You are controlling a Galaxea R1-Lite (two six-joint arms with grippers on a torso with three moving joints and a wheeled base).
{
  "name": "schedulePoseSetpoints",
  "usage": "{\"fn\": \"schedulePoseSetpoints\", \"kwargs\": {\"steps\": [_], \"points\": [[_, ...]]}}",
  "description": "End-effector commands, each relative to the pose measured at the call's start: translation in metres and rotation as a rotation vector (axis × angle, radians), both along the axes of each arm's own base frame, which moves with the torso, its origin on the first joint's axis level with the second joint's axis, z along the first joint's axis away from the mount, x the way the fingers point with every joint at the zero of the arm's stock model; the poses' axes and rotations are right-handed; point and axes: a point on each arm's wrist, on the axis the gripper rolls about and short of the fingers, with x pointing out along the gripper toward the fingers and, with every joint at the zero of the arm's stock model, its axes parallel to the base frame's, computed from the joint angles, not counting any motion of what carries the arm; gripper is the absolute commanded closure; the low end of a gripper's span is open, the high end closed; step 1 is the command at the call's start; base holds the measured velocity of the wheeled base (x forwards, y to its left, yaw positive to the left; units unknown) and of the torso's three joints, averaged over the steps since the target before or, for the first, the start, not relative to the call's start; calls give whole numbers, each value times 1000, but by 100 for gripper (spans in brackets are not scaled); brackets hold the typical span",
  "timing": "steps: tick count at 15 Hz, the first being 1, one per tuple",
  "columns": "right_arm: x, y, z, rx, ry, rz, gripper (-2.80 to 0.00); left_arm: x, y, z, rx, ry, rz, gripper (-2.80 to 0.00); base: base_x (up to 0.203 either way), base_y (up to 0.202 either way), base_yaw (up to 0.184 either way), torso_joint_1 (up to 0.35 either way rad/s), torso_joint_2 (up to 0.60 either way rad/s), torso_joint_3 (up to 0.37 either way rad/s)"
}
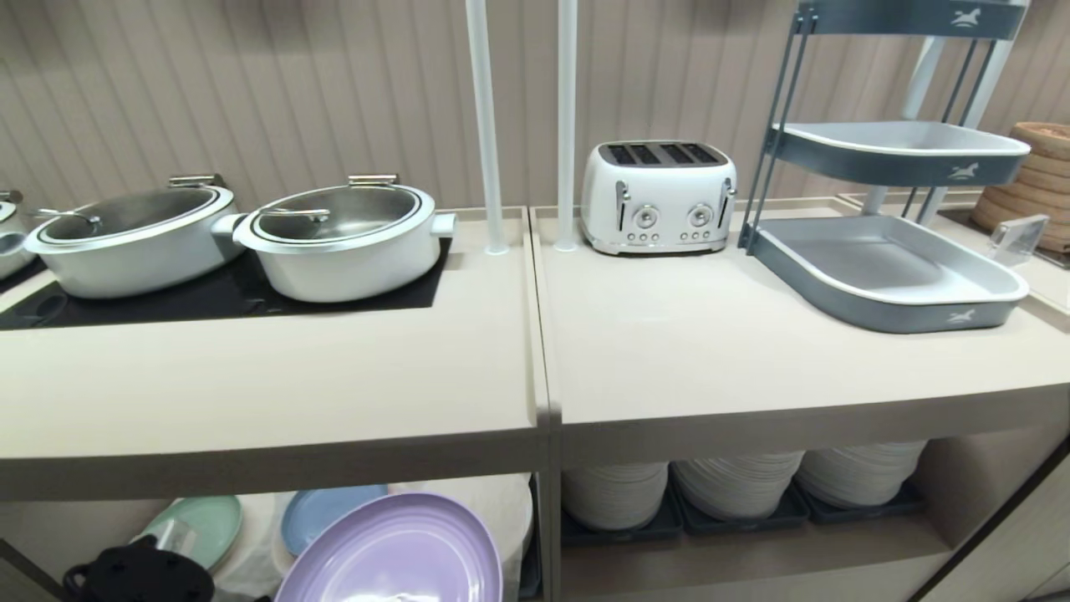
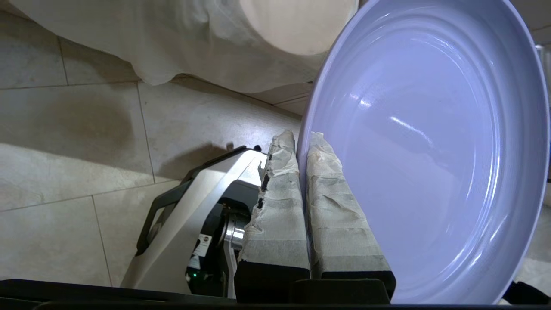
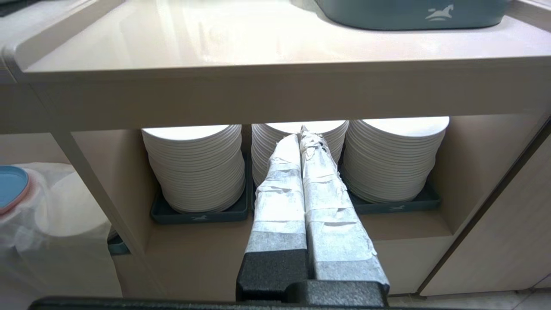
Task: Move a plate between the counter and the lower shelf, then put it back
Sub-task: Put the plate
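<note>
Each pincer is a pair of long, flat, tapering fingers wrapped in wrinkled whitish-grey tape, set in blocky black matte mounts. On the left pincer point(image 2: 301, 142) the tape has torn along one finger's edge, showing black underneath. Behind it sits a brushed silver housing with black trim, a shiny metal cylinder, a small white label with black print and a tiny green light. The right pincer point(image 3: 300, 131) wears the same creased tape, layered in bands.
</note>
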Motion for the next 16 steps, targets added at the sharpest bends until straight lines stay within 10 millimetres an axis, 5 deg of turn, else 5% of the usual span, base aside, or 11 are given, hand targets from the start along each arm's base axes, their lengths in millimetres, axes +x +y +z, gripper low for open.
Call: {"fn": "schedulePoseSetpoints", "kwargs": {"steps": [1,16], "points": [[0,0,0,0,1,1,0,0,0,0,-3,0,6,0,0,0,0,237,-505,-262],[0,0,0,0,0,-1,0,0,0,0,-3,0,6,0,0,0,0,167,-342,-178]]}}
